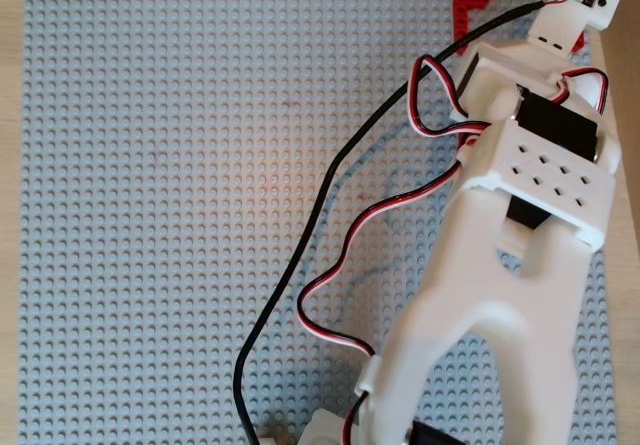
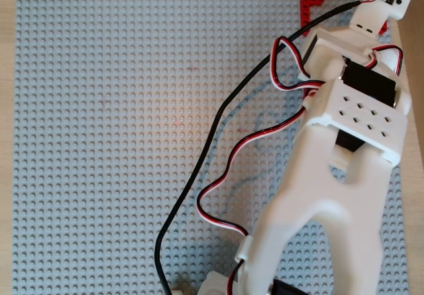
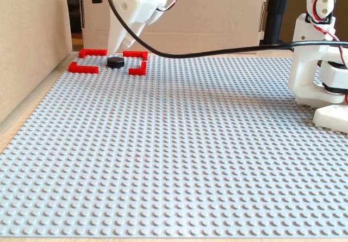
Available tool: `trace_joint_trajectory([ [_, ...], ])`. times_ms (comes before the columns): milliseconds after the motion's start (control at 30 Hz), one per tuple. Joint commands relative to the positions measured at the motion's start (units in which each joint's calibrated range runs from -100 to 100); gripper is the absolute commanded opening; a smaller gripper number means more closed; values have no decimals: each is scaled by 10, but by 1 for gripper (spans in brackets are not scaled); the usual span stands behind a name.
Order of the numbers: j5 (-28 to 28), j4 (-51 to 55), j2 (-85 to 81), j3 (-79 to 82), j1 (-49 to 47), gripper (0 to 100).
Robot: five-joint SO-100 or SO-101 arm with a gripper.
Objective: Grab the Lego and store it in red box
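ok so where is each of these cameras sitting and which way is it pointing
Both overhead views: above the grey baseplate, looking straight down; the white arm and its cables fill the right side, hiding the claw.
Fixed view: raised above the baseplate's near edge, looking obliquely down across to the black Lego lying inside the red box; arm base at right, claw area above the box, jaws unclear.
Shared: baseplate, arm, one red corner bracket.

White arm raised, hand hidden

A grey studded baseplate lies on a wooden table, cardboard walls alongside.
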Motion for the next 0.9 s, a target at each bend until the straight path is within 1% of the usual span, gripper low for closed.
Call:
trace_joint_trajectory([
  [0, -1, 56, -85, -50, 4, 12],
  [67, -1, 91, -119, -63, 2, 10],
  [267, -2, 183, -222, -75, -8, 9],
  [367, -3, 247, -282, -74, -18, 9],
  [500, -31, 299, -366, -70, -41, 9],
  [633, -36, 363, -456, -67, -76, 9],
  [733, -35, 413, -523, -66, -113, 2],
  [867, -34, 459, -606, -48, -146, 2],
])
